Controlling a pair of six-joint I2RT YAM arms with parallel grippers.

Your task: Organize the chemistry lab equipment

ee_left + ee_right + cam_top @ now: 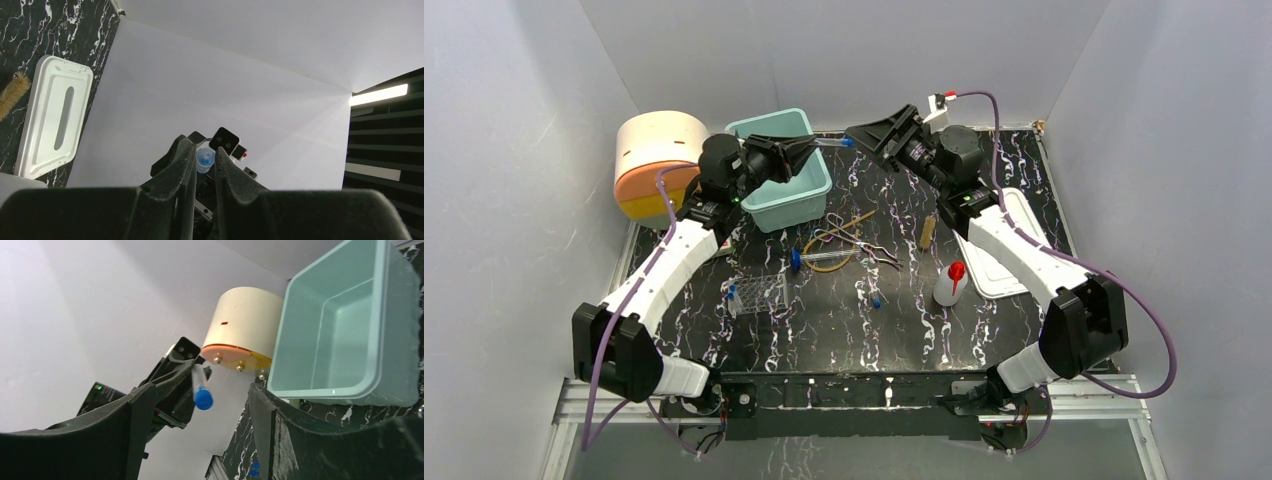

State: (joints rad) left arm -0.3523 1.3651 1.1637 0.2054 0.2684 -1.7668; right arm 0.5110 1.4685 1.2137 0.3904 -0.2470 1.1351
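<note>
My left gripper (812,147) is raised over the teal bin (779,172) and shut on a clear blue-capped vial (836,143), whose cap points right. In the left wrist view the blue cap (205,159) shows beyond the fingertips. My right gripper (867,134) faces it, open; in the right wrist view the vial (201,386) hangs between the wide jaws, touching neither. On the table lie the clear rack (758,292), metal tongs (856,236), amber tubing loop (832,262), measuring cylinder and red-nozzled squeeze bottle (951,283).
A cream-and-orange drum (659,160) stands at the back left beside the bin. A white lid (999,245) lies under my right arm, with a brown brush (927,233) next to it. A small blue vial (876,298) lies mid-table.
</note>
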